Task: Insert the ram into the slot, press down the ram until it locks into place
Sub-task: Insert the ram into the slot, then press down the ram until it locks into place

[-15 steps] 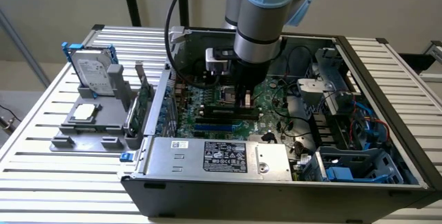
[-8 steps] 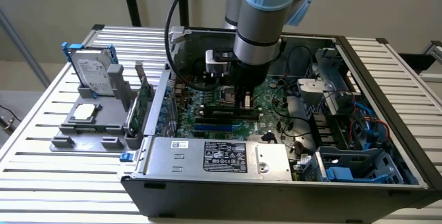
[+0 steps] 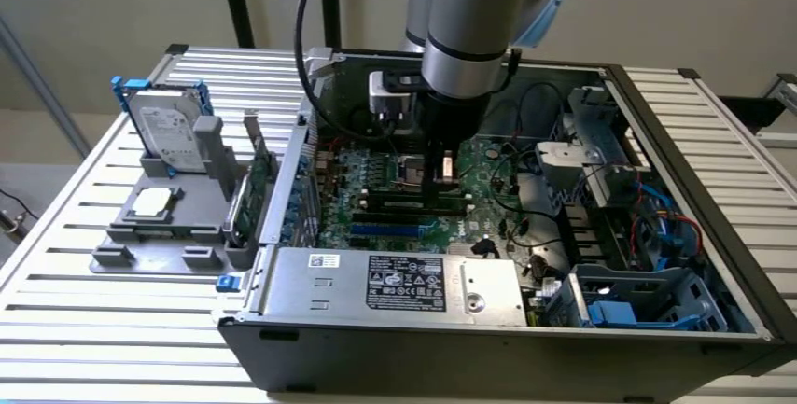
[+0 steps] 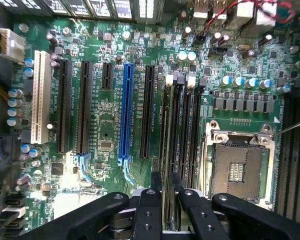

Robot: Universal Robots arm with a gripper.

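1. Gripper [image 4: 166, 176]: two black fingers were set close together, with only a narrow gap, clamped on the ram [image 4: 167, 210], which was seen edge-on between them.
2. Ram: it was held upright and in line with the slot [image 4: 165, 115]. This was the outermost of four parallel black sockets, on the side toward the blue slot [image 4: 125, 115]. Whether the ram was seated could not be told.
3. CPU socket [image 4: 237, 170]: it lay on the motherboard just beyond the far side of the four sockets.
4. Arm [image 3: 468, 49]: it stood vertical over the middle of the motherboard, inside the open computer case [image 3: 697, 152].
5. Power supply [image 3: 398, 283]: it lay along the case's near edge.
6. Slatted bench [image 3: 75, 264]: it carried the case. Toward the exterior view's left edge stood a grey holder [image 3: 156, 227] bearing a hard drive [image 3: 168, 133] and an expansion card [image 3: 258, 189].
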